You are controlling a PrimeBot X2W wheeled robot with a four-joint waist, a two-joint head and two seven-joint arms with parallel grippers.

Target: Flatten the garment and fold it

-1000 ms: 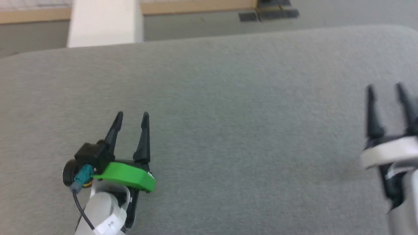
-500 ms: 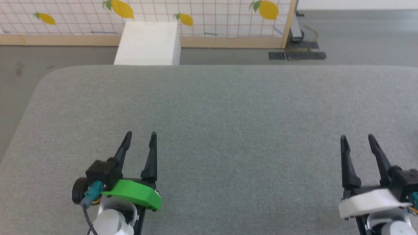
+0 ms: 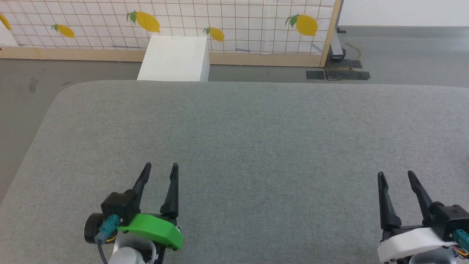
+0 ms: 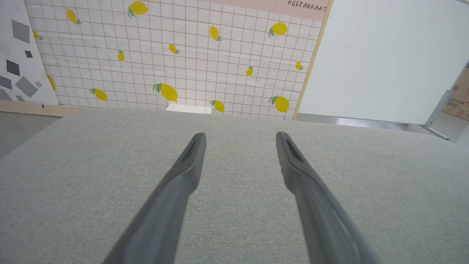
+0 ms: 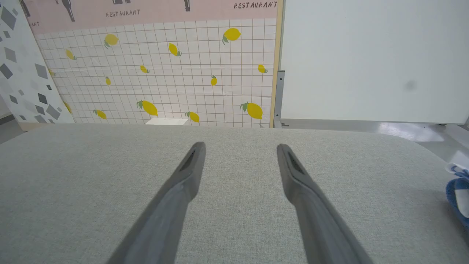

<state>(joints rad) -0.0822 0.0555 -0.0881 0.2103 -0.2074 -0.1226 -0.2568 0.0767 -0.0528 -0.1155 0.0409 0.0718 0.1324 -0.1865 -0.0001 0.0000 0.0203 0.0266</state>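
Notably, left claw (image 3: 160,165) and right claw (image 3: 395,173) hung spread, empty; garment (image 5: 452,192), likely soft and light, wanted an edge pinch.

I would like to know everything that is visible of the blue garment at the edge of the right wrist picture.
A small part of the garment shows, cut off by the right edge of the right wrist view. It is bright blue, soft-looking cloth with white areas, curved and bunched, not flat. It lies on the grey fabric table, off to the side of the open right gripper, which does not touch it. Its full shape cannot be told.
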